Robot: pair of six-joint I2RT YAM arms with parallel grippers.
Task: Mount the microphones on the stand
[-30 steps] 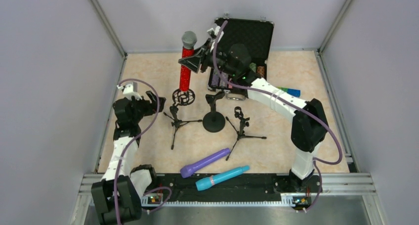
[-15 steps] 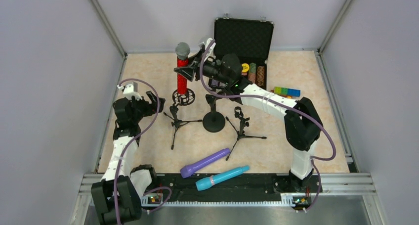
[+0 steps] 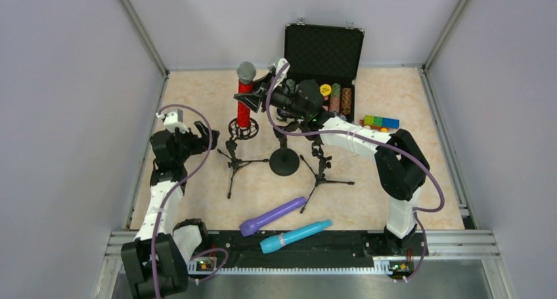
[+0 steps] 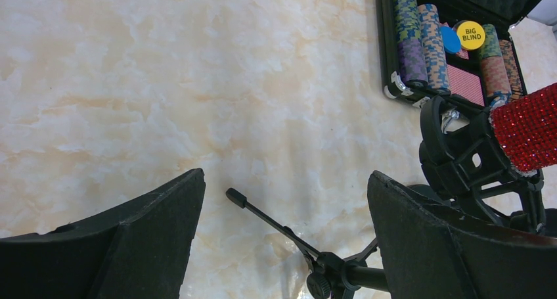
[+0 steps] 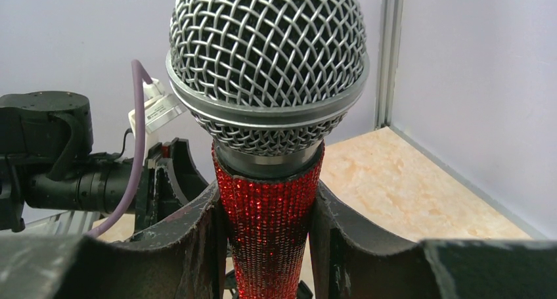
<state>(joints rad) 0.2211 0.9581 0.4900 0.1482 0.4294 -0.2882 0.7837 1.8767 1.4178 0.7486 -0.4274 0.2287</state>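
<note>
Right arm extended; right gripper [image 3: 249, 100] clamped on red microphone [image 5: 266, 148]. Left arm folded; left gripper [image 4: 284, 207] jaws wide apart.

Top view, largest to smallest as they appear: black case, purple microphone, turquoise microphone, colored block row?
1. black case
2. purple microphone and turquoise microphone: they look alike, so not ranked
3. colored block row
</note>
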